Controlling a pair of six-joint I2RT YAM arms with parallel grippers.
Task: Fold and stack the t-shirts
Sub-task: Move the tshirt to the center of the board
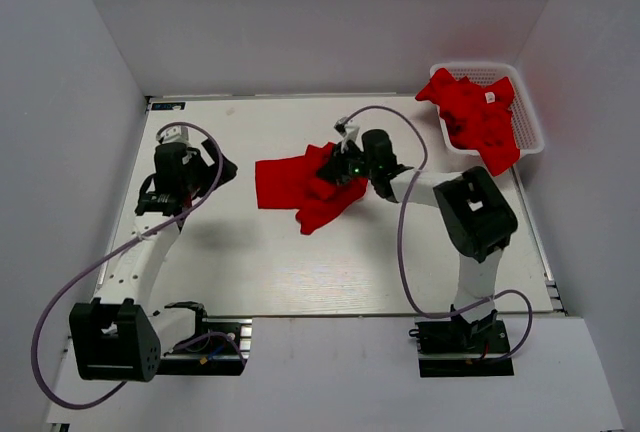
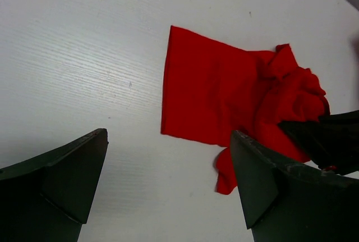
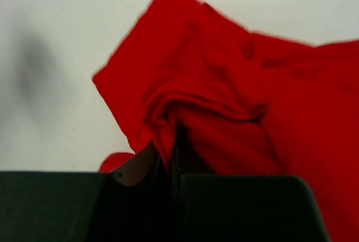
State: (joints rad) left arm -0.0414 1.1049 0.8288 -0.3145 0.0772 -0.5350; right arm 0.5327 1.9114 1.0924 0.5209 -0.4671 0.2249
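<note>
White table (image 1: 300, 272), smooth with a faint streaky grain, boxed in by plain pale walls (image 1: 320, 12). Out in the middle, one bright red t-shirt (image 1: 285, 184): soft, floppy cloth, flat and nearly square-edged on its left half, bunched into thick rumpled folds on its right. On that bunched part, right gripper (image 3: 173, 158) clamped tight, dark fingers pinched together with a ridge of red fabric caught between them, creases fanning away from the bite. Lower edge of the cloth trailing down in a loose pointed flap toward the near side. Over on the left, left gripper (image 2: 168, 191) spread wide, nothing between its two black wedge-shaped fingers, hanging above the table, well apart from the flat edge of the t-shirt. Far right corner: white plastic basket (image 1: 530, 130), open lattice walls, stuffed with a heap of more red t-shirts (image 1: 475, 117), crumpled and lumpy, spilling over the near rim and the left rim, small white tag (image 1: 490, 98) showing on top.
</note>
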